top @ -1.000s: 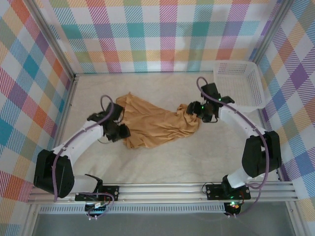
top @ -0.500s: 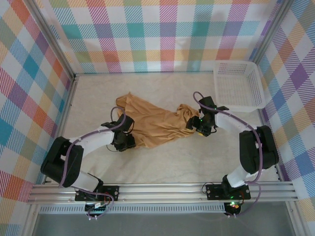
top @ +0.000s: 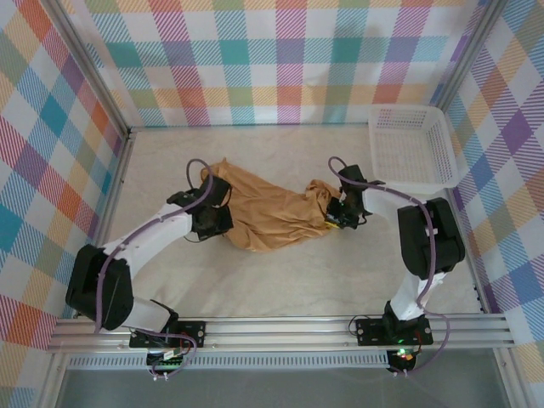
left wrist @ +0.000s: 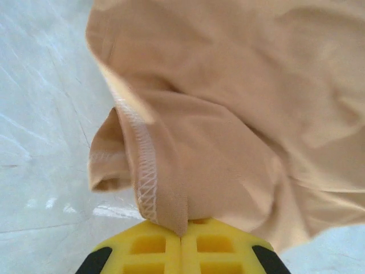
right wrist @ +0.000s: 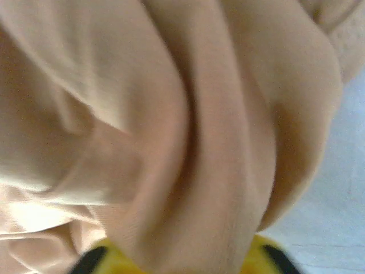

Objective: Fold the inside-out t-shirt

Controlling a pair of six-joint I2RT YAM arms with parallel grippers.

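The tan inside-out t-shirt (top: 268, 212) lies crumpled across the middle of the table, stretched between both arms. My left gripper (top: 218, 217) sits at its left end; in the left wrist view the yellow fingers (left wrist: 182, 242) are pressed together on a stitched hem fold of the t-shirt (left wrist: 228, 114). My right gripper (top: 337, 214) is at the bunched right end. In the right wrist view thick folds of the t-shirt (right wrist: 188, 142) cover the jaws, with a yellow finger (right wrist: 268, 254) showing on each side of the cloth.
A white mesh basket (top: 412, 149) stands at the back right, close behind the right arm. Checked walls ring the table (top: 289, 285). The metal rail (top: 280, 327) with the arm bases runs along the near edge.
The left gripper moved slightly at the shirt's left edge. The right gripper shifted left and nearer, into the bunched right end.
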